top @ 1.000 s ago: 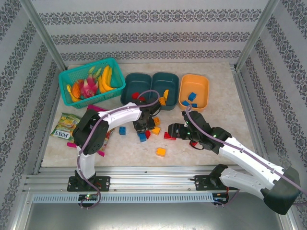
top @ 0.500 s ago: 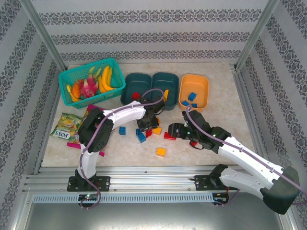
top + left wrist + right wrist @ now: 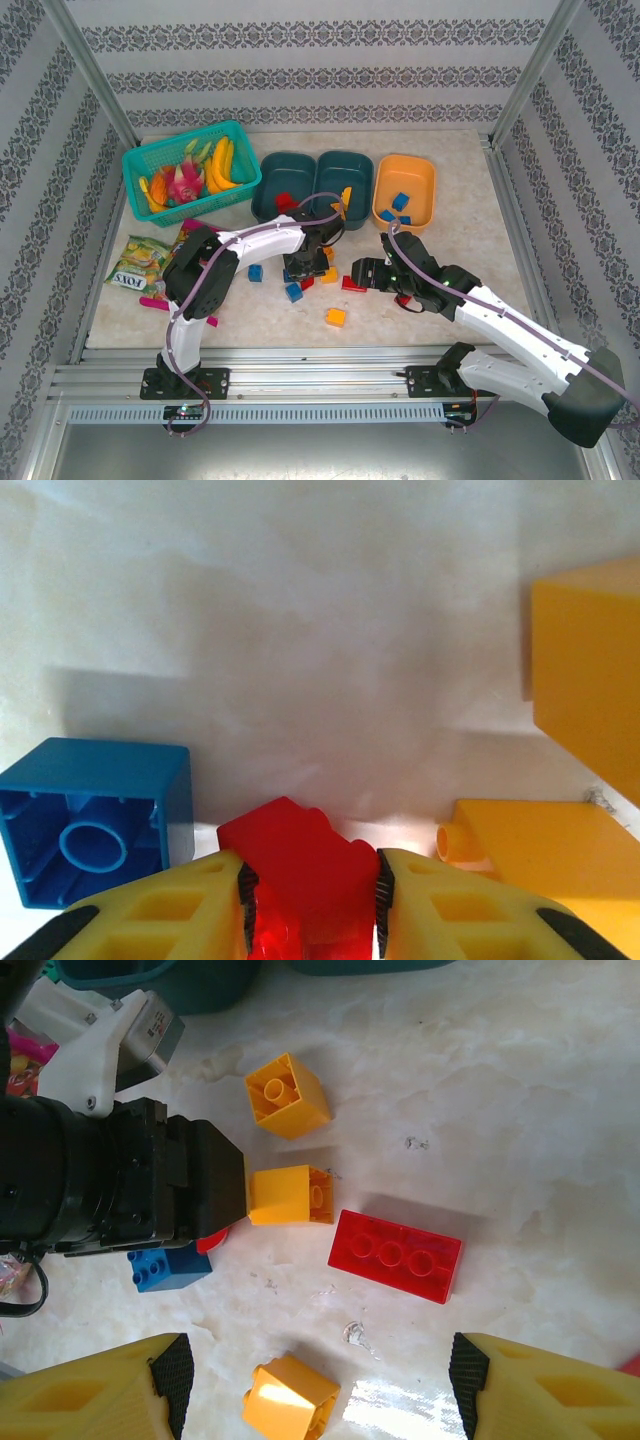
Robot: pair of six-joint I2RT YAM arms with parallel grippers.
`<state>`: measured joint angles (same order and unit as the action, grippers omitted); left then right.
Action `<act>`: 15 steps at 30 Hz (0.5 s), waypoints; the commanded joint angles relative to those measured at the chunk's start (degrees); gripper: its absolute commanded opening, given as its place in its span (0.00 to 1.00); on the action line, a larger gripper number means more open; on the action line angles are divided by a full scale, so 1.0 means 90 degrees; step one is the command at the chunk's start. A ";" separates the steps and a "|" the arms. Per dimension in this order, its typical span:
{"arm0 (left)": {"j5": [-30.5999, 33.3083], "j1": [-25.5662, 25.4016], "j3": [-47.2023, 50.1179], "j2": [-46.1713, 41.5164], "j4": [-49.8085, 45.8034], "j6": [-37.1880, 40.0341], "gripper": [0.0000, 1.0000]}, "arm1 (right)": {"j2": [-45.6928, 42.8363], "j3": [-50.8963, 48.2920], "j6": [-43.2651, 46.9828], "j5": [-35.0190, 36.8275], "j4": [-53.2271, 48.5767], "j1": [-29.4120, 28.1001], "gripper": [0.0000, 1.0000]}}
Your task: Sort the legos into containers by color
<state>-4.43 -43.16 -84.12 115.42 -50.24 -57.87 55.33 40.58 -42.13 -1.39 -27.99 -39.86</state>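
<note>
Top external: left gripper low among scattered bricks, near teal tubs; grip hidden under wrist. Right gripper just beside long red brick.

Left wrist: fingers clenched on small red brick, lower part cut off; blue brick to its left.

Right wrist: fingers spread wide, orange brick between them, untouched.

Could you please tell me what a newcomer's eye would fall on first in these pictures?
First, the left gripper, its jaws closed on a small red plastic brick at mid-table, with a blue plastic brick and yellow plastic bricks beside it. Then the turquoise mesh basket of toy fruit at the far left, and the orange plastic tub at the far right, holding small blue bricks.
</note>
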 commanded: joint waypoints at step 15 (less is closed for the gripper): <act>0.0817 -0.0073 -0.0451 -0.0511 -0.0616 0.0419 0.16 | -0.0068 0.0158 -0.0104 0.0026 -0.0025 0.0076 0.70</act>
<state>-0.64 -43.18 -84.99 114.67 -51.59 -55.90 55.31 40.58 -42.15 -1.39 -28.01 -39.86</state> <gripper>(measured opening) 0.260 0.704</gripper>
